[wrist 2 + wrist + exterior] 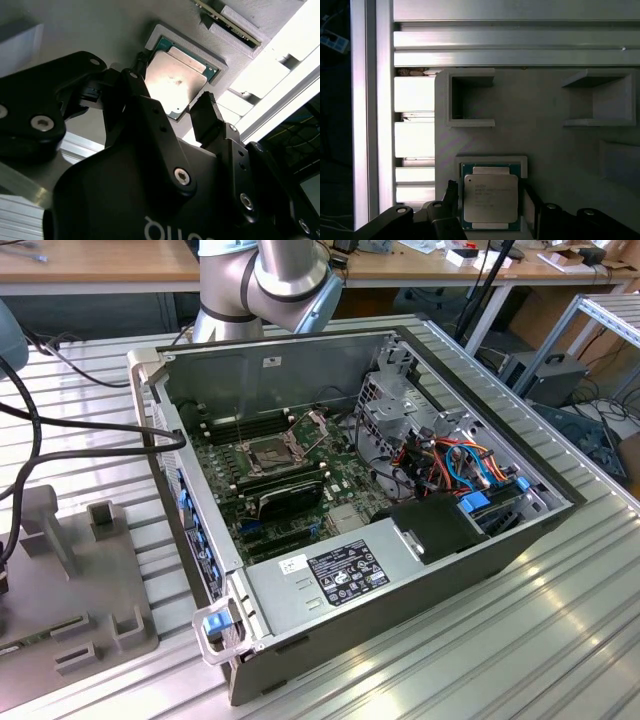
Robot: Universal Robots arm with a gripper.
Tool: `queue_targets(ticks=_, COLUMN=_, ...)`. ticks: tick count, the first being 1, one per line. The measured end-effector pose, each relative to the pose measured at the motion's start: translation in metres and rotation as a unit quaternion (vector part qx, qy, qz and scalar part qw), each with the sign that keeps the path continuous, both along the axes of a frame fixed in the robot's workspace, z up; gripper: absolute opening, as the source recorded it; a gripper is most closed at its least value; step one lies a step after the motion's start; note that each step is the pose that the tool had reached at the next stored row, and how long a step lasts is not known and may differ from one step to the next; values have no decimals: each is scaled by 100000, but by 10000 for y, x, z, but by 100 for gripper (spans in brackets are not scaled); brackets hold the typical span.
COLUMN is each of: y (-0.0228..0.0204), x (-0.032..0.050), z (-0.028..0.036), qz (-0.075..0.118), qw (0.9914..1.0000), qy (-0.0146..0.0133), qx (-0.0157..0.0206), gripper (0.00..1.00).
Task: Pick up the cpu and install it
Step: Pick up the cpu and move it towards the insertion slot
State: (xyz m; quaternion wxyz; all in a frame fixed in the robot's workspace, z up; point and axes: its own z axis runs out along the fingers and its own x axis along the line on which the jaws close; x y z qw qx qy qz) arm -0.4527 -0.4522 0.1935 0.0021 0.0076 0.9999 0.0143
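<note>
Pick step, pre-grasp. At the exterior view's left is the grey tray [100, 590] on the ribbed table [450, 660]. In the centre is the open case [400, 570], its socket [270, 452] bare on the board and its frame seemingly flipped up, so nothing is installed yet. The arm [270, 280] is at the top centre of that view. In both wrist views the cpu [490, 197] lies flat, silver top up, seated in a shallow square recess of the tray, well away from the socket. The gripper [169, 90] is open and straddles the chip, one black finger on each side. The fingers [206, 112] are just beside the chip's opposite edges and look apart from it, though the far side is hard to judge. Nothing is held. Judgement: this grasp calls for the fingers to sit low in the recess and square to the chip. They should close on the edges only, evenly, so the chip comes out level. A skewed pinch could catch the recess wall or tip the chip.
</note>
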Motion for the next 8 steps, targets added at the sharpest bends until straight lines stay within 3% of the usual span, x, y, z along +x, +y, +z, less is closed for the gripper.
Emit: queue_targets(ticks=8, y=1, x=0, z=6, qz=-9, qw=100000, qy=-8, qx=-175, gripper=62)
